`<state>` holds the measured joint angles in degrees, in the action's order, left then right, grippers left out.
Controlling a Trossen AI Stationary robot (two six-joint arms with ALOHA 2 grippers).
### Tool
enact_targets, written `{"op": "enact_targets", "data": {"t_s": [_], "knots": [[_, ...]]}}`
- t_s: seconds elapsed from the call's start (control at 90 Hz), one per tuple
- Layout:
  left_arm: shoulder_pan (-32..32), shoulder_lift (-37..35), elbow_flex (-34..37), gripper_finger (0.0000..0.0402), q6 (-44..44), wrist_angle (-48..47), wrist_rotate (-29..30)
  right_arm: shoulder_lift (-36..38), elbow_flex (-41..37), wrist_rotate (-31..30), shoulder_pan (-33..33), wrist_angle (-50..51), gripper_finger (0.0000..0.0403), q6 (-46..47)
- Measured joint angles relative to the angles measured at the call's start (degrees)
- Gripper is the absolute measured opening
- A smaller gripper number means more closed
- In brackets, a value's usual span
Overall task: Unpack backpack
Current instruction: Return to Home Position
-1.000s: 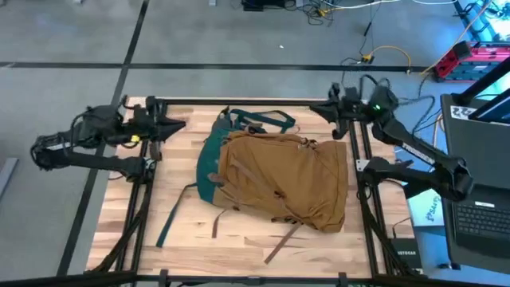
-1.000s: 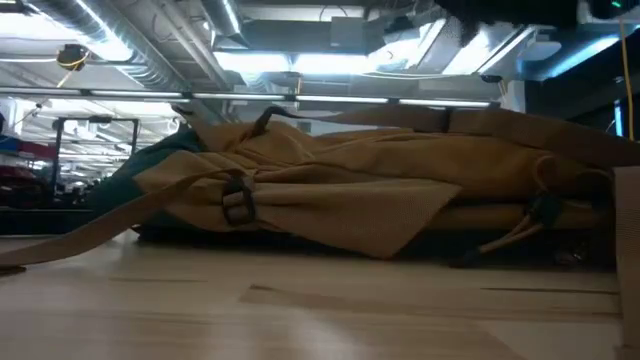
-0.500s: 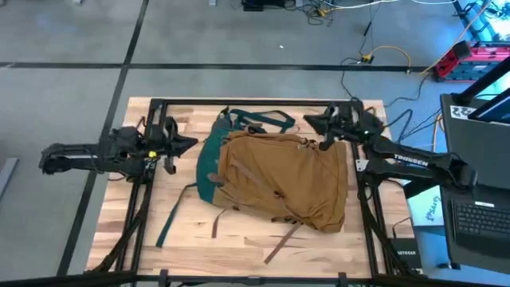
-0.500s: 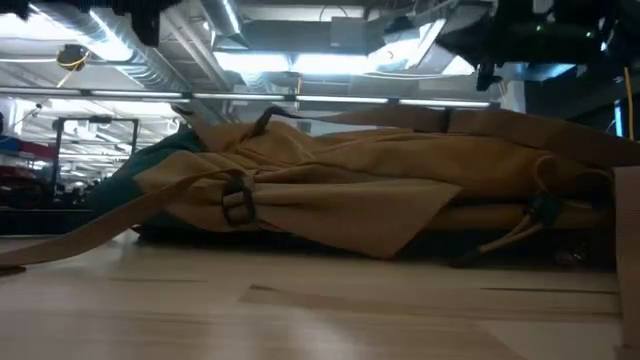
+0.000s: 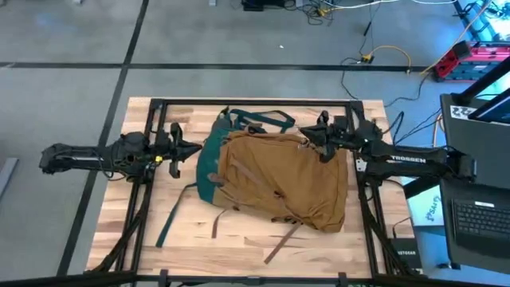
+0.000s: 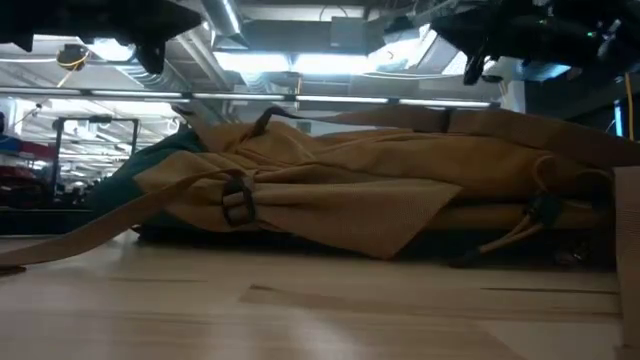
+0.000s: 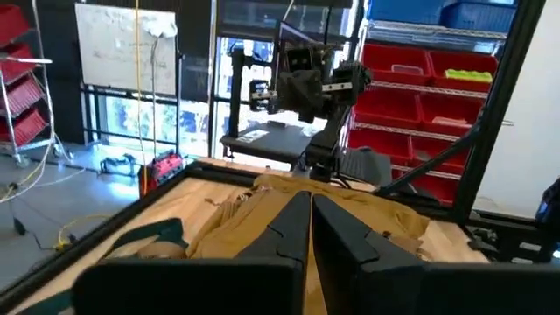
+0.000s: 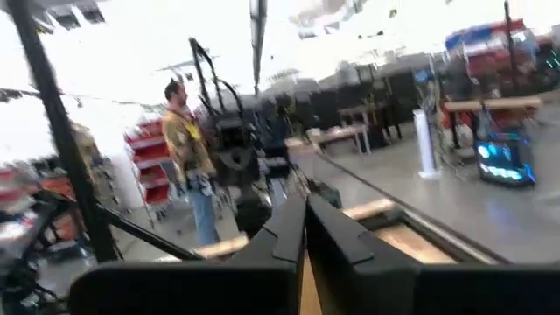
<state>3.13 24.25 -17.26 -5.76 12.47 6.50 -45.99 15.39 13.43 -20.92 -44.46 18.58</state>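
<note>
The tan-brown backpack (image 5: 279,175) lies flat on the middle of the wooden table, with its dark teal base (image 5: 209,159) toward the left and its teal straps (image 5: 256,119) toward the far edge. My left gripper (image 5: 197,148) is shut and hovers level just left of the teal base, pointing right. My right gripper (image 5: 305,134) is also shut and hovers over the pack's far right part, pointing left. In the low view both arms (image 6: 480,35) stay well above the fabric (image 6: 350,180). The left wrist view shows the pack (image 7: 236,219) beyond my shut fingers (image 7: 311,206).
Loose tan strap ends (image 5: 283,243) and a teal strap (image 5: 171,219) trail over the near part of the table. Black frame rails (image 5: 143,199) run along both sides. A laptop (image 5: 478,215) sits off the right edge. A person (image 8: 188,166) stands in the room beyond.
Both arms have swung in from the far corners toward the backpack and come lower. My left gripper went right and toward the near edge, up to the teal base. My right gripper went left and nearer, over the pack's far right part. The backpack has not moved.
</note>
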Motion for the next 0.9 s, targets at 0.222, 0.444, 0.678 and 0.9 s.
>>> {"op": "enact_targets", "data": {"t_s": [0.222,0.444,0.678,0.9], "knots": [[-0.1,-1.9,0.0,0.0,1.5,0.0,-1.0,10.0,-9.4,-3.3,-0.1,-4.2,0.0,3.4],[0.1,-2.2,0.1,0.0,4.7,-0.4,-0.2,16.4,-14.4,-4.5,-0.1,-3.0,0.0,2.5],[0.1,-2.5,7.6,0.0,-0.6,5.4,-0.6,16.6,-14.4,-3.8,-0.1,8.0,0.0,-1.4],[-0.5,-2.5,16.7,0.0,-6.5,19.7,0.4,17.9,-14.6,-1.5,-0.1,7.2,0.0,-0.8]]}}
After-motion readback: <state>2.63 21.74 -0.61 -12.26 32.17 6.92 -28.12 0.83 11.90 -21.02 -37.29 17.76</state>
